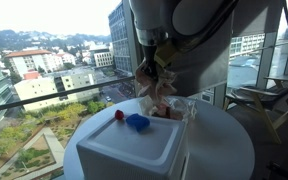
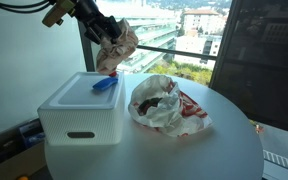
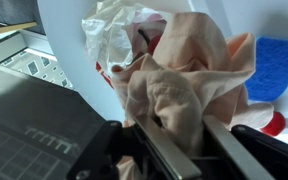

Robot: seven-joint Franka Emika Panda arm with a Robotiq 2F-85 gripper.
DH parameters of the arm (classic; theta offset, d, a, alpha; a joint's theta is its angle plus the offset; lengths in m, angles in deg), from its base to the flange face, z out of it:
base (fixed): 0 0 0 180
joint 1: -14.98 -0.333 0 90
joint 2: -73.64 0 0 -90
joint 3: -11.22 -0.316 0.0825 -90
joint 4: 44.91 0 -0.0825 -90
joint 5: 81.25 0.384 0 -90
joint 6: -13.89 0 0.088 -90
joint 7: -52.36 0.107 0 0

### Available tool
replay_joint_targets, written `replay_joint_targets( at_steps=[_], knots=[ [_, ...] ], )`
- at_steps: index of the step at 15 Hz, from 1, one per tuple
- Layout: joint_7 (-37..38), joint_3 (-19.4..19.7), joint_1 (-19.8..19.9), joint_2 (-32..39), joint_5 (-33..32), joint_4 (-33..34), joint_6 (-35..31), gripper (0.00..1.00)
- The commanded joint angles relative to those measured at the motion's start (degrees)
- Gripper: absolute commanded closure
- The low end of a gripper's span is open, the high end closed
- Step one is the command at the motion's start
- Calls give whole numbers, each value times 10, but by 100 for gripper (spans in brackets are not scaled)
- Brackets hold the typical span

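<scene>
Cloth [image 3: 189,80] in gripper [image 3: 174,140], clearest wrist view

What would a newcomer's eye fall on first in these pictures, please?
Most likely the pinkish cloth, bunched in the claw above the round white table. On the table sit a crumpled plastic bag and a white box bearing a blue block.

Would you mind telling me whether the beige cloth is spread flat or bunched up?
Bunched up: the beige cloth hangs crumpled between the fingers of the shut gripper, held off the table.
</scene>
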Motion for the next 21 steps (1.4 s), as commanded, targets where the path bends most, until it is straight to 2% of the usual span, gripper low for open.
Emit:
replay_joint_targets(
  at_steps=[1,8,15,21],
  knots=[
    [84,18,24,64,-84,44,-41,91],
    [106,79,17,200,-124,114,-124,90],
    [84,123,14,315,-67,181,-136,90],
    [75,151,8,378,-9,211,-144,90]
  ],
)
